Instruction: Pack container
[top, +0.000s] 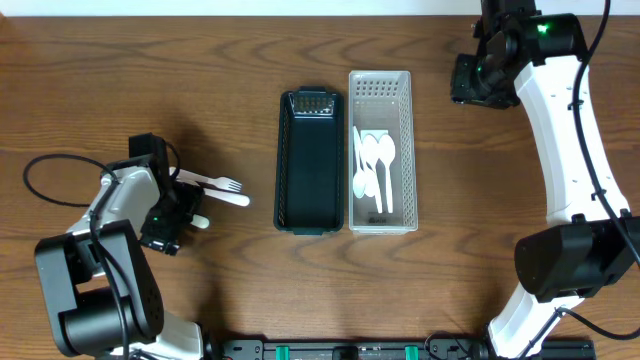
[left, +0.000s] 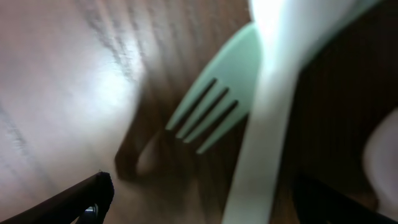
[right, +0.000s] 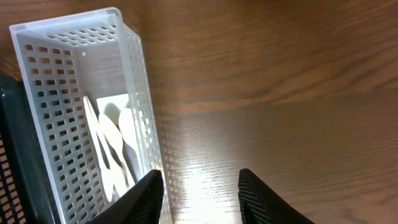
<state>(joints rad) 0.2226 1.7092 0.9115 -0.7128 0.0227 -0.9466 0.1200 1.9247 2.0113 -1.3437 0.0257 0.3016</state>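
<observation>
From above, the white plastic forks (top: 222, 190) lie loose on the wooden table (top: 90, 90), well left of the dark basket (top: 283, 160), with the left gripper (top: 188, 203) right at their handle ends. The white perforated basket (top: 408, 130) touches the dark one's right side and holds plastic spoons (top: 375, 165). The right gripper (top: 470, 82) hangs apart, beyond the baskets. At the left wrist, blurred, the left gripper (left: 205, 202) stands spread wide, and one of the plastic forks (left: 214, 102) shows four thin tines, a second handle crossing it. We judge them light, slick and springy, prone to skate on the glossy grain, so the flat handle is the place to pinch. At the right wrist, the right gripper (right: 200, 199) is parted over bare wood, holding nothing, beside the white perforated basket (right: 143, 93) of stiff latticed plastic.
</observation>
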